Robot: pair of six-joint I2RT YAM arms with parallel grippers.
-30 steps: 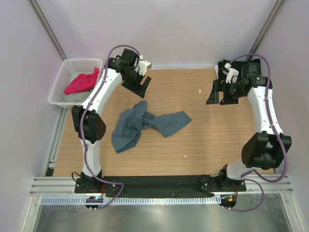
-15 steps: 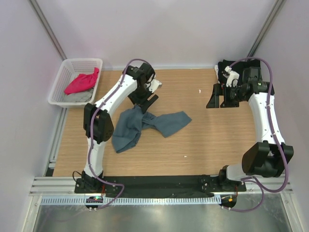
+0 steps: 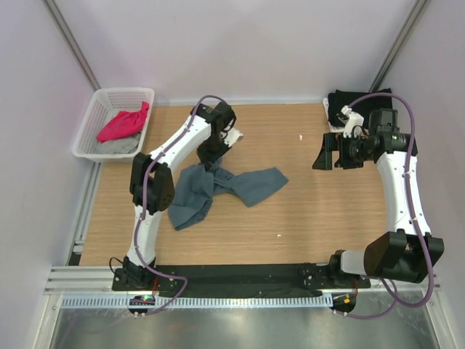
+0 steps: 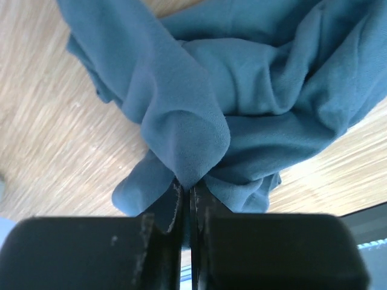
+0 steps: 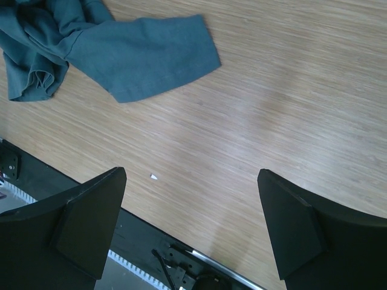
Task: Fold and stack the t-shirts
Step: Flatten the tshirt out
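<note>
**Left gripper** (image 4: 187,188) (image 3: 218,155): the jaws are pressed together on a raised fold of the slate blue-grey t-shirt (image 4: 242,90) (image 3: 218,187). The fold is pinched near the garment's far edge. The cloth bunches upward just beyond the tips.

**Right gripper** (image 5: 192,181) (image 3: 330,153): the jaws are spread wide with nothing between them. It is held above bare tabletop (image 3: 290,225), well apart from the garment.

**Slate blue-grey t-shirt**: it lies crumpled on the tabletop, left of centre. One flatter part (image 5: 145,54) is stretched toward the right, and a rumpled mass is gathered toward the near left. Which part is sleeve or hem cannot be told.

**Black t-shirt** (image 3: 340,100): it rests at the far right corner of the tabletop, behind the right arm. Whether it is folded cannot be told.

**Magenta-pink t-shirt** (image 3: 122,123) and **light grey t-shirt** (image 3: 116,145): both are heaped in the white mesh basket (image 3: 123,91) at the far left. The pink one lies on top.

**Step in hand (judged)**: the blue-grey shirt is being taken up for spreading. No fold is yet made in it.

**Next move (judged)**: a lift of the pinched fold is called for, so that the cloth hangs free. A second hold by the right gripper on an opposite edge is also needed, so that the shirt can be drawn flat before folding. The pinch may hold more than one layer, which could hinder the spreading.
</note>
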